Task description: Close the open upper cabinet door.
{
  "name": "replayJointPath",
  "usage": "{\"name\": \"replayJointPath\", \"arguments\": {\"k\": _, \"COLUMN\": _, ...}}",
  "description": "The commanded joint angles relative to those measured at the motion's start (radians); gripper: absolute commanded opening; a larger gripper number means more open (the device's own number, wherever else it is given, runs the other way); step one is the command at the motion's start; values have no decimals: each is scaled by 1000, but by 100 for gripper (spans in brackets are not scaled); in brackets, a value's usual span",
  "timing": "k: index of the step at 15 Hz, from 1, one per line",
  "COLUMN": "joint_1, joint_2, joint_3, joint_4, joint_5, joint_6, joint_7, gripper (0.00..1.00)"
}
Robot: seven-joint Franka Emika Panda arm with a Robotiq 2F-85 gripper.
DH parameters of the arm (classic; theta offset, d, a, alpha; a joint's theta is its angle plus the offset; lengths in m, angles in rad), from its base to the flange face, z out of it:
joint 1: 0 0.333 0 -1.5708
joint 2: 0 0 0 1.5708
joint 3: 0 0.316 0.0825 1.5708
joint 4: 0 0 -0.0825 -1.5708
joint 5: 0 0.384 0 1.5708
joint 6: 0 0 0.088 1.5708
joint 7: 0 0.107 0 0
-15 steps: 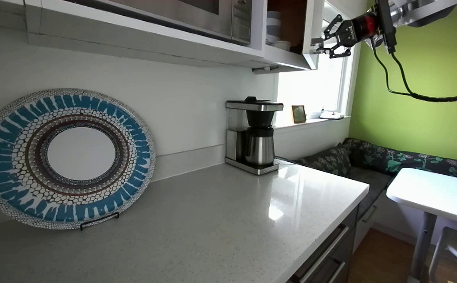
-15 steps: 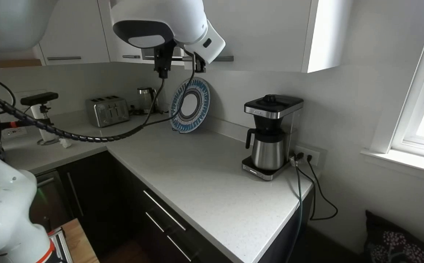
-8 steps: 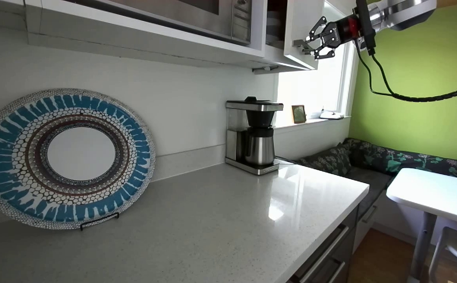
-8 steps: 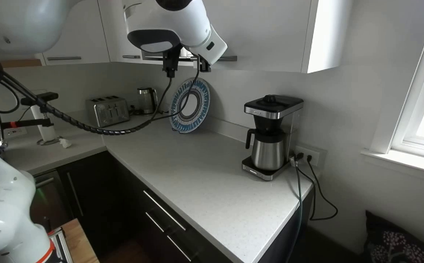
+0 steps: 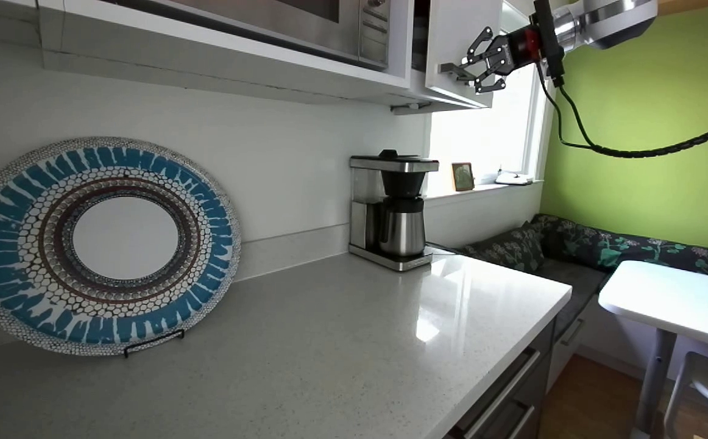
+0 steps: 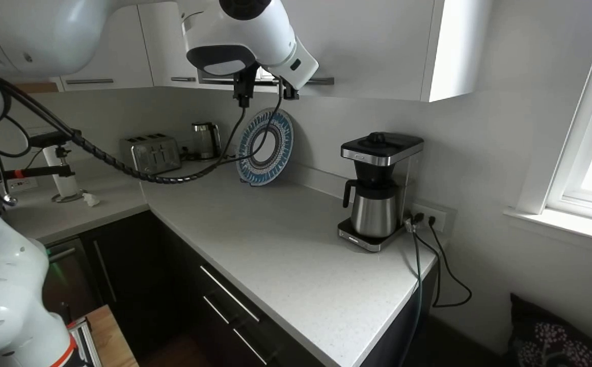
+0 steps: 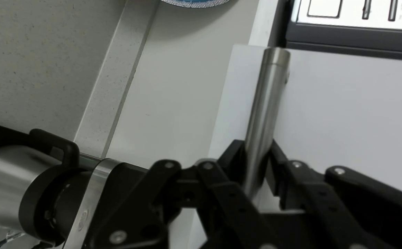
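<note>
In the wrist view, the pincer (image 7: 258,155) holds the metal handle (image 7: 268,93) of the white upper cabinet door (image 7: 346,114) pinched between its fingers (image 7: 234,158). In an exterior view the door stands ajar just beside the microwave (image 5: 329,34), a narrow dark opening (image 5: 420,36) showing along its edge. Below, a coffee maker (image 5: 401,207) stands upright on the worktop (image 5: 323,329); well apart from it, a round patterned disc (image 5: 125,294) is propped on a small black stand (image 5: 154,342).
</note>
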Motion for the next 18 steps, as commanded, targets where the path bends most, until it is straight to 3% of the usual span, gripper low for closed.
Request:
{"name": "replayJointPath", "arguments": {"k": 1, "joint_1": 21, "joint_2": 11, "joint_3": 14, "joint_4": 44, "joint_5": 11, "joint_6": 36, "joint_7": 9, "gripper": 5}}
{"name": "replayJointPath", "arguments": {"k": 10, "joint_1": 36, "joint_2": 48, "joint_3": 28, "joint_4": 85, "joint_5": 7, "joint_6": 56, "joint_7": 29, "gripper": 5}}
{"name": "replayJointPath", "arguments": {"k": 11, "joint_1": 36, "joint_2": 51, "joint_3": 28, "joint_4": 90, "joint_5": 7, "joint_6": 55, "joint_7": 33, "gripper": 19}}
{"name": "replayJointPath", "arguments": {"k": 12, "joint_1": 36, "joint_2": 54, "joint_3": 28, "joint_4": 93, "joint_5": 6, "joint_6": 52, "joint_7": 36, "gripper": 46}}
{"name": "replayJointPath", "arguments": {"k": 14, "joint_1": 36, "joint_2": 51, "joint_3": 28, "joint_4": 92, "joint_5": 5, "joint_6": 49, "joint_7": 40, "gripper": 46}}
{"name": "replayJointPath", "arguments": {"k": 18, "joint_1": 36, "joint_2": 15, "joint_3": 27, "joint_4": 74, "joint_5": -8, "joint_6": 29, "joint_7": 43, "gripper": 75}}
